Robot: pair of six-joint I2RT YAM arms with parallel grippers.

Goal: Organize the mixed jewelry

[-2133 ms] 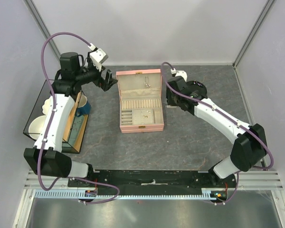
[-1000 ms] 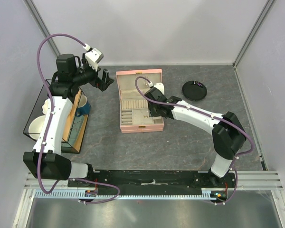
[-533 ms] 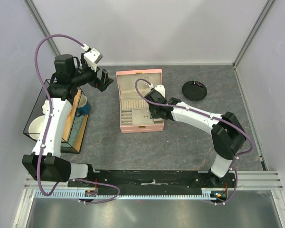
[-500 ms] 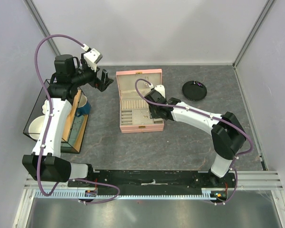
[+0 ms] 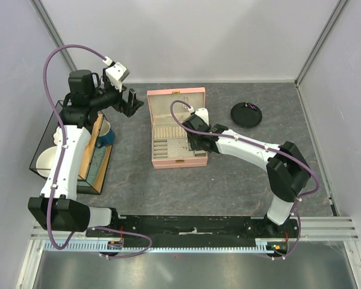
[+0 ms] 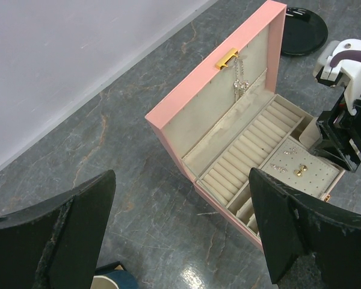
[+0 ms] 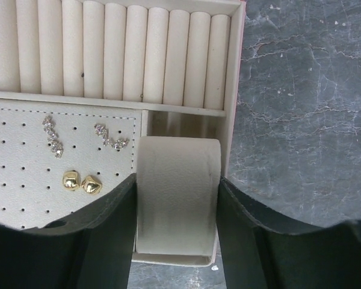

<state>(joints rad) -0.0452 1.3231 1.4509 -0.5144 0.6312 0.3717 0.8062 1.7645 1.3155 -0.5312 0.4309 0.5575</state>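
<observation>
So, big to small:
- The bench is grey stone-look and carries everything.
- Right arm: two seconds ago it was out to the right of the box, covering the black disc. It then swung in over the box's front-right corner and has sat there for the last second, so the disc is now uncovered.
- Left arm: barely moved, hangs off the box's back-left corner. Its left fingers are spread wide with nothing between them.
- The pink box has its lid open and laid back, tray facing up, with ring rolls across the middle.
- The beige pad is in the front-right compartment, long axis front to back, parallel to the rolls. The right fingers sit against both its sides, so they're grasping it as far as I can tell. The contact edges are in shadow, so they may be just letting go.
- My read: this step is seating the pad, not sorting. The mixed jewelry isn't being touched and is all inside the box.
- The chain hangs in the lid, long axis running from the clasp edge toward the hinge.
- Two crystal drops lie on the perforated panel just left of the pad. Both are slanted, the left one more steeply.
- Two gold studs sit just below them, side by side. They're round, so no real axis.
</observation>
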